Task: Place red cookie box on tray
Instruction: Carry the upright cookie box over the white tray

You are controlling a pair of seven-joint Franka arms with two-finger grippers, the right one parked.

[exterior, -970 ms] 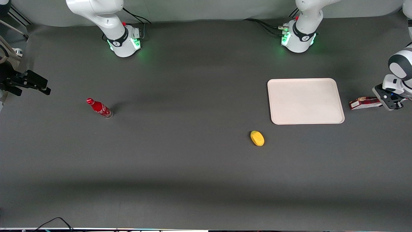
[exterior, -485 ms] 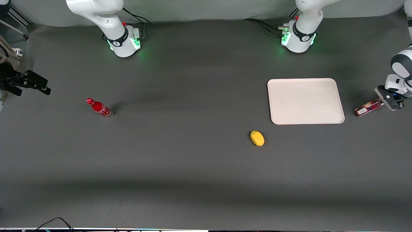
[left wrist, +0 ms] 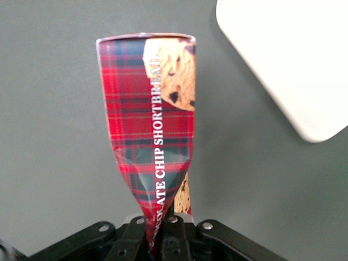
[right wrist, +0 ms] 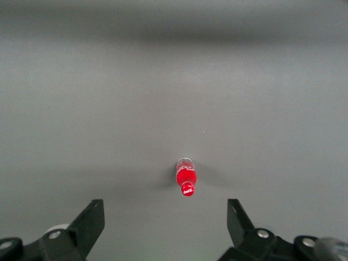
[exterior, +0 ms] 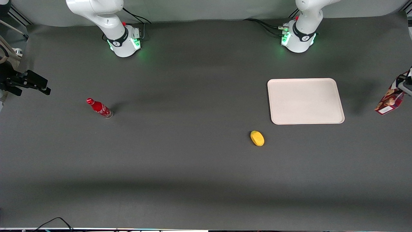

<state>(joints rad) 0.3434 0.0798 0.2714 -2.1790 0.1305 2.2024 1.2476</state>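
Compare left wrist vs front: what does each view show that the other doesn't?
Left wrist only: the fingers pinching the red cookie box so its end crumples, and its "chip shortbread" lettering.

Front only: the soda bottle toward the parked arm's end, the yellow object nearer the camera than the tray, and both arm bases.

Both: the box lifted off the table beside the tray, with the gripper shut on it.
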